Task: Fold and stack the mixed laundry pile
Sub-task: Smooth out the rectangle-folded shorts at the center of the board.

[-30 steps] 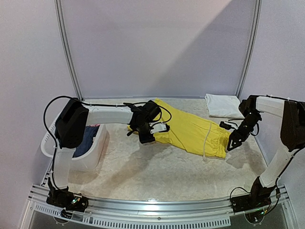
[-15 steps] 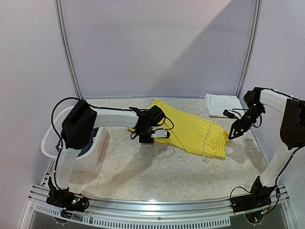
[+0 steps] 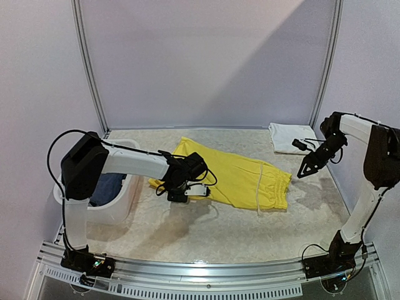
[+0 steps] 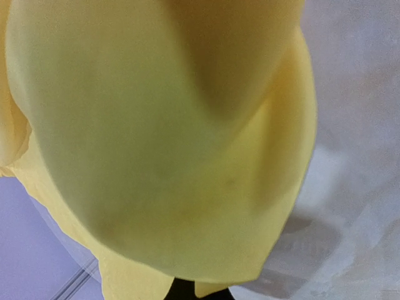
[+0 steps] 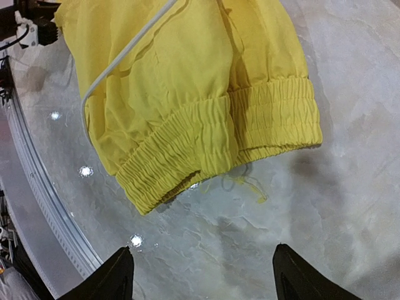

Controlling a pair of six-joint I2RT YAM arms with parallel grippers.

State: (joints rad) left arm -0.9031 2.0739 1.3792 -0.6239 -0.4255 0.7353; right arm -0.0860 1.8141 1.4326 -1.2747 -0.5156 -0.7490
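Observation:
The yellow shorts [image 3: 234, 180] lie spread across the middle of the table, waistband [image 5: 212, 140] to the right, with a white drawstring [image 5: 119, 65] trailing over them. My left gripper [image 3: 184, 190] is shut on the shorts' left leg end; in the left wrist view yellow cloth [image 4: 162, 156] fills the frame and hides the fingers. My right gripper [image 3: 305, 169] hovers open over bare table just right of the waistband, its fingertips [image 5: 119, 275] wide apart with nothing between them. A folded white T-shirt [image 3: 292, 137] lies at the back right.
A white slotted basket [image 3: 125, 203] stands at the left with a dark navy piece [image 3: 107, 189] inside. The enclosure's metal posts and walls ring the table, and a metal rail [image 3: 206, 275] runs along the near edge.
My left gripper shut on the shorts' leg end and dragged the shorts toward the front left. The right gripper rose away from the waistband and opened wider.

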